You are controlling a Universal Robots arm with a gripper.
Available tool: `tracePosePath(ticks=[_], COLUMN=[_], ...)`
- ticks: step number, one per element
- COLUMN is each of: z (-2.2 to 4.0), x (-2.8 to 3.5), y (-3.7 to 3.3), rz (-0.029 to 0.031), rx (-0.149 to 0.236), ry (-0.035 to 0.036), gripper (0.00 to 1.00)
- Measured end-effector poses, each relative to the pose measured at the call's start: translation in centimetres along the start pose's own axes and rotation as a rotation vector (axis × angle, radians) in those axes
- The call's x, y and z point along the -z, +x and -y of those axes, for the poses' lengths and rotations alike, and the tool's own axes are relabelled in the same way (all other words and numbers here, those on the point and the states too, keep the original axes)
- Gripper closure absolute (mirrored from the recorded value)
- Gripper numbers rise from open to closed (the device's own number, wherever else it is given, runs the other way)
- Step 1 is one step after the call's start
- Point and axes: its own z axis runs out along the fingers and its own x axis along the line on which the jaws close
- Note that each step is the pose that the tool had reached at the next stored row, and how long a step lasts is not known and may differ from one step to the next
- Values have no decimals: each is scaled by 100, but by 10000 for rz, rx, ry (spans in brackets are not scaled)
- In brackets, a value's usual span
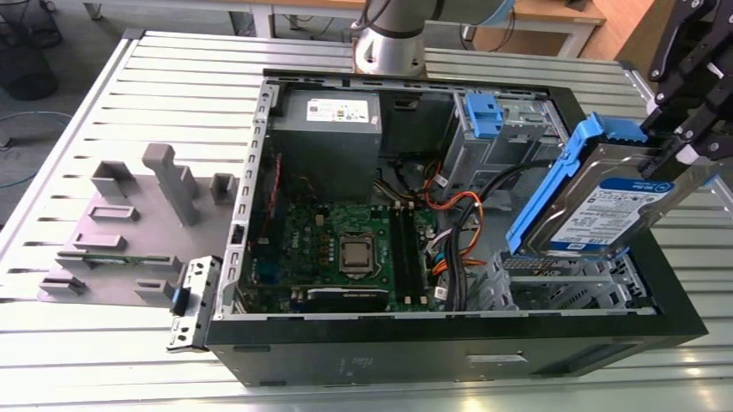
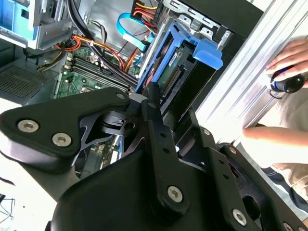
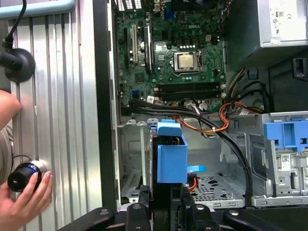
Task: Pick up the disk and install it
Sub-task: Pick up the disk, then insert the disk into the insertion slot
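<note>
Here my gripper [image 1: 678, 154] clamps the disk [image 1: 627, 182], white-and-blue label [image 1: 596, 219] showing, tilted above the drive cage [image 1: 561, 285] in the case [image 1: 458, 360].

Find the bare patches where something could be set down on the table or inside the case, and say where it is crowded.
Bare: the slatted table beyond the grey fixture block, and the strip before the computer case at the exterior view's lower left. Crowded: cables between motherboard and drive cage, above which the gripper holds the disk.
</note>
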Motion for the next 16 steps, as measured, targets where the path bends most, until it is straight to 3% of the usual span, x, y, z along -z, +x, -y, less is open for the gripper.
tracePosePath(ticks=[16], z=[14], x=[-79], y=[27], rz=[-8], rx=[356], ry=[6], gripper=[65])
